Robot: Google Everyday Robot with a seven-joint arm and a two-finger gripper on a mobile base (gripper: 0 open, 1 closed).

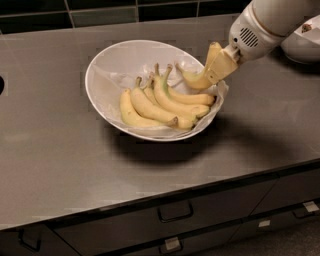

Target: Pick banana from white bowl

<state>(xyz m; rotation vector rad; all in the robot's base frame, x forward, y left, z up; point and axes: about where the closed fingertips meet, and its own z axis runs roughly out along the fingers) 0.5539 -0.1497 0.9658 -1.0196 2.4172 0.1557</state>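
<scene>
The white bowl (pixel 102 62) stands on the grey counter and has a crinkled liner inside. Several loose bananas (pixel 160 106) lie in it. My gripper (pixel 209 75) is over the bowl's right rim, reaching in from the upper right. It is shut on the banana (pixel 192 81), a single curved pale-yellow one. The banana is held just above the others at the right side of the bowl. Part of the banana is hidden behind the tan fingers (pixel 220 62).
A smaller white bowl (pixel 302 42) stands at the far right of the counter, behind my arm. A dark tiled wall (pixel 100 12) runs along the back. The counter's front edge (pixel 150 202) has drawers with handles below it.
</scene>
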